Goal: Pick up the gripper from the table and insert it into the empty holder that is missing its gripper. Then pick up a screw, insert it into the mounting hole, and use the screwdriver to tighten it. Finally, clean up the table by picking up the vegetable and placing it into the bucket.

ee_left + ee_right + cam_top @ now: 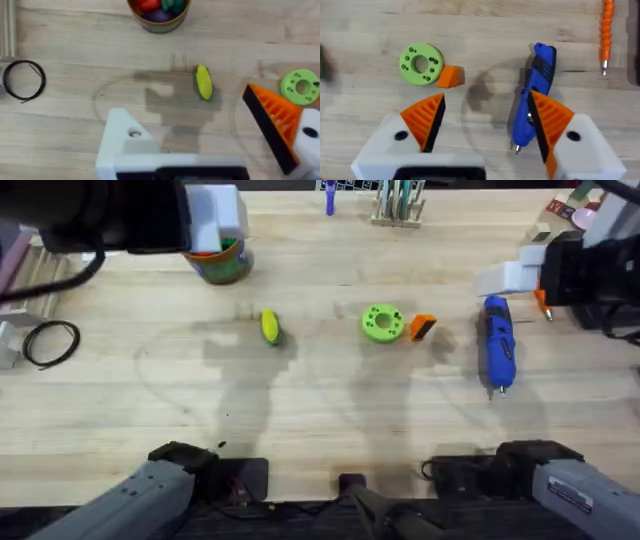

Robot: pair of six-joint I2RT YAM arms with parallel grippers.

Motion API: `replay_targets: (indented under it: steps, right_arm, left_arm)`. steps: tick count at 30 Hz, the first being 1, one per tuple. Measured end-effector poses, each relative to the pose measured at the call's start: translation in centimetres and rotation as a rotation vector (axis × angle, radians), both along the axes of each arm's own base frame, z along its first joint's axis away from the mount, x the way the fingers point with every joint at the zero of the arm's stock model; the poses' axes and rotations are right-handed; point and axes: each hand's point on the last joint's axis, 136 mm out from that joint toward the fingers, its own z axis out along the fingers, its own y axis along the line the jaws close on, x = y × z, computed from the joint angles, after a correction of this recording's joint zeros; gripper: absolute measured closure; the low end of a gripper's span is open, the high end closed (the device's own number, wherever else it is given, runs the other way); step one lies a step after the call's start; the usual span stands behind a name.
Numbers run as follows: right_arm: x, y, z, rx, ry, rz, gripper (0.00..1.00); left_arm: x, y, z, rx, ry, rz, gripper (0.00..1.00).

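Observation:
The small orange gripper lies on the table beside a flat green disc. The blue screwdriver lies right of it. The yellow vegetable rests mid-table. The bucket stands far left, holding red, green and purple toys. My left gripper hangs open above the bucket area. One of its fingers is the bare white holder; the other carries an orange pad. My right gripper hovers open over the screwdriver, holding nothing.
A long orange stick lies at the far right. A black cable loop sits near the left edge. A rack of tools stands at the back. Bare wood stretches along the table's front.

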Motion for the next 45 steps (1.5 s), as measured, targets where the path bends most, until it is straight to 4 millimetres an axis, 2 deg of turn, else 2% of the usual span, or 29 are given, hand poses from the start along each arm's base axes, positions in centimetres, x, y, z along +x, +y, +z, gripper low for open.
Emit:
replay_targets:
  steps: [5, 9, 19, 27, 38, 45]
  right_arm:
    - [0.0, 0.0, 0.0, 0.0, 0.0, 0.0, 0.01]
    - [0.0, 0.0, 0.0, 0.0, 0.0, 0.0, 0.01]
    - [0.0, 0.0, 0.0, 0.0, 0.0, 0.0, 0.01]
    - [0.0, 0.0, 0.0, 0.0, 0.0, 0.0, 0.011]
    - [0.0, 0.0, 0.0, 0.0, 0.0, 0.0, 0.01]
    - [0.0, 0.0, 0.0, 0.0, 0.0, 0.0, 0.01]
  left_arm:
    - [-0.5, 1.9, -1.5, -0.028, -0.056, 0.057, 0.016]
    - [-1.4, 2.8, -3.4, -0.073, -0.092, 0.084, 0.015]
    - [-2.1, 0.7, -6.2, -0.163, -0.318, -0.097, 0.014]
    - [-1.0, -1.5, -9.1, -0.159, -0.552, -0.274, 0.015]
    - [-1.5, -2.2, -8.8, 0.007, -0.922, -0.414, 0.015]
    - [-2.0, -1.8, -9.4, 0.063, -0.998, -0.429, 0.015]
